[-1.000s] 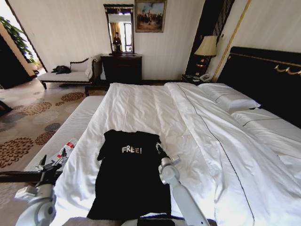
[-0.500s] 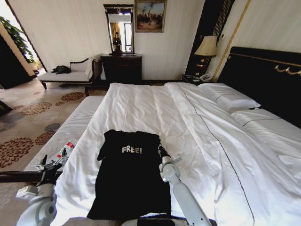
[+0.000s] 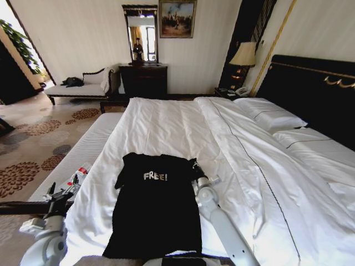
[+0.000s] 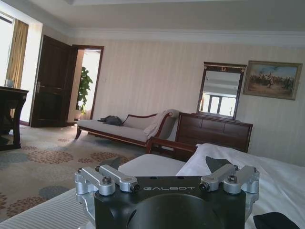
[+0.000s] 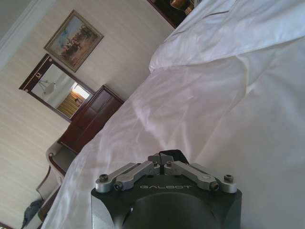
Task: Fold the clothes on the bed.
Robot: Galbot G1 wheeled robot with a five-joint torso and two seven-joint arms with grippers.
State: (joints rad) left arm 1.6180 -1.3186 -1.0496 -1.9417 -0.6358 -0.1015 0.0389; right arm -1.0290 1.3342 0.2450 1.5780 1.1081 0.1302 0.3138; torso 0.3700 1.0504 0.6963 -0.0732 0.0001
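Pinching the T-shirt's right sleeve, the right gripper has drawn it out to the right, straightening it; the left gripper waits, fingers wide.

black "FREE!" T-shirt | spread flat, print up | near edge of white bed

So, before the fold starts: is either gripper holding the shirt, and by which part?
The right gripper is shut on the shirt at its right sleeve edge. The left gripper hangs open beside the bed, holding nothing.
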